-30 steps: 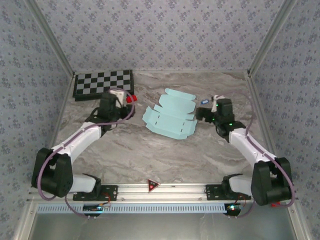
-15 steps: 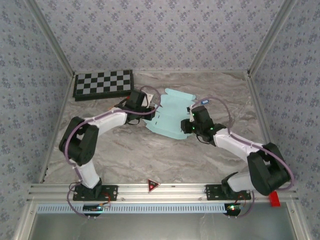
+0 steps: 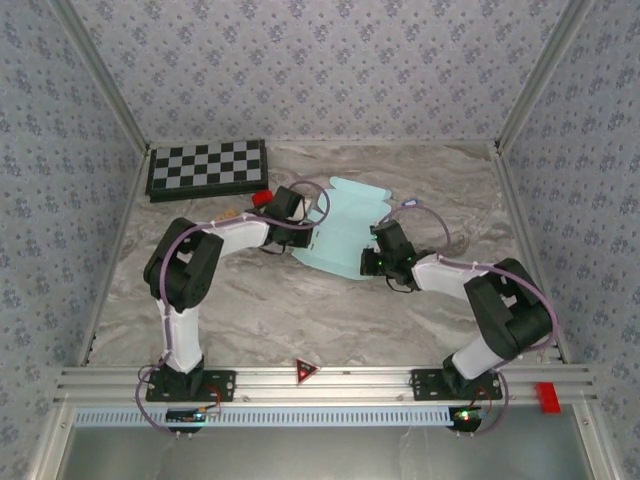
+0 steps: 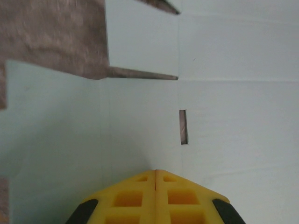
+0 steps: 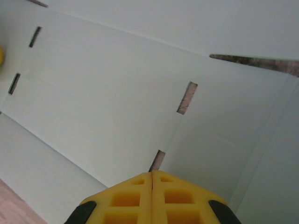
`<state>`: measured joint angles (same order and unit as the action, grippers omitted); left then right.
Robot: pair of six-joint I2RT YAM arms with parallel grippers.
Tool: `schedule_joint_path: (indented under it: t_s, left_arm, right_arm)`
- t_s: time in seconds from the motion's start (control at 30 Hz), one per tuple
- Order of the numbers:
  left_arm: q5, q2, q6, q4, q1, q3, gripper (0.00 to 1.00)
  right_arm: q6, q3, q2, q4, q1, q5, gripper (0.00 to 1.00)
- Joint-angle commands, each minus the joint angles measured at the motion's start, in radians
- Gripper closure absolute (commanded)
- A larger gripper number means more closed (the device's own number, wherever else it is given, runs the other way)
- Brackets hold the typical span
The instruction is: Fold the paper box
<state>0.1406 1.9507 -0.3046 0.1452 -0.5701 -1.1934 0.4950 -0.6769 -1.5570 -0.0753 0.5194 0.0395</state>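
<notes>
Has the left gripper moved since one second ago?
Yes. The left gripper went right, away from the checkerboard, and is now over the paper box.

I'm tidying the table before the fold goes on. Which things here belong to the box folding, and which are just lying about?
For the job:
paper box, an open sheet, not yet folded
left gripper and right gripper, both shut over it

Lying about:
checkerboard
small red block

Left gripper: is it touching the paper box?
Cannot tell. The left wrist view shows the shut left gripper over the paper box, but neither contact nor gap shows plainly.
</notes>
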Motion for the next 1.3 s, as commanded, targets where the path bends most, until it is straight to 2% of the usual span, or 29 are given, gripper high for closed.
schedule_joint_path:
  t_s: [0.0, 0.23, 0.5, 0.67, 0.8, 0.97, 1.17, 1.27]
  left_arm:
    - [-0.027, 0.005, -0.045, 0.007, -0.019, 0.042, 1.00]
    - [-0.082, -0.055, -0.110, 0.051, -0.094, 0.128, 1.00]
    - [-0.055, -0.142, -0.264, -0.006, -0.208, 0.255, 1.00]
    - [-0.034, -0.169, -0.308, -0.029, -0.258, 0.254, 1.00]
    - [-0.047, -0.207, -0.281, 0.022, -0.257, 0.198, 1.00]
    - [-0.086, -0.234, -0.205, 0.113, -0.238, 0.075, 0.93]
    - [-0.082, -0.169, -0.111, 0.171, -0.158, -0.080, 0.87]
    - [-0.076, -0.104, -0.060, 0.179, -0.111, -0.152, 0.92]
  right_arm:
    - [0.031, -0.008, -0.035, 0.007, -0.011, -0.036, 1.00]
    - [0.011, -0.062, -0.103, 0.097, -0.026, -0.086, 1.00]
    - [-0.048, -0.122, -0.147, 0.127, -0.031, -0.105, 1.00]
    - [-0.081, -0.178, -0.145, 0.155, -0.030, -0.116, 1.00]
    - [-0.100, -0.213, -0.075, 0.203, -0.026, -0.127, 1.00]
    - [-0.100, -0.218, 0.030, 0.260, -0.020, -0.125, 1.00]
    - [-0.052, -0.158, 0.101, 0.245, 0.014, -0.068, 1.00]
    - [-0.015, -0.133, 0.101, 0.216, 0.054, -0.056, 1.00]
